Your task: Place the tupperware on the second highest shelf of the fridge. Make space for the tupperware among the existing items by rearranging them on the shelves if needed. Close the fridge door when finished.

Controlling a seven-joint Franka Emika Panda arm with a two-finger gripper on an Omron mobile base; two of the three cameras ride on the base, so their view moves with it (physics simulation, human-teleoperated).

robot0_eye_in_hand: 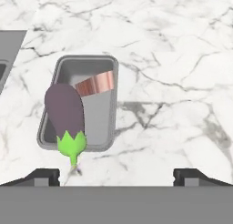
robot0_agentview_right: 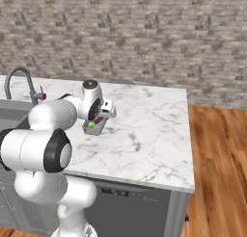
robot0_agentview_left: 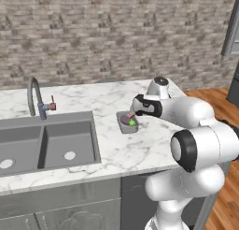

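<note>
Currently the gripper point(robot0_eye_in_hand: 116, 175) hangs above a marble counter point(robot0_agentview_left: 112, 149), its two dark fingertips spread wide apart at the lower edge of the hand view and holding nothing. The tupperware point(robot0_eye_in_hand: 98, 123) — an open grey tub — sits in the left centre of that view, on the counter. An aubergine point(robot0_eye_in_hand: 65, 113) with a green stalk pokes over the tub's near rim, beside a pink slice of meat point(robot0_eye_in_hand: 94, 84).

Likely risk: the tub lies left of the line between the fingertips, so a straight descent could miss it or land one finger on the protruding aubergine, tipping the tub.

At the left of the left base view are a sink point(robot0_agentview_left: 46, 142) and a curved tap point(robot0_agentview_left: 37, 100); the right base view adds wooden floor point(robot0_agentview_right: 217, 159) at right.
</note>
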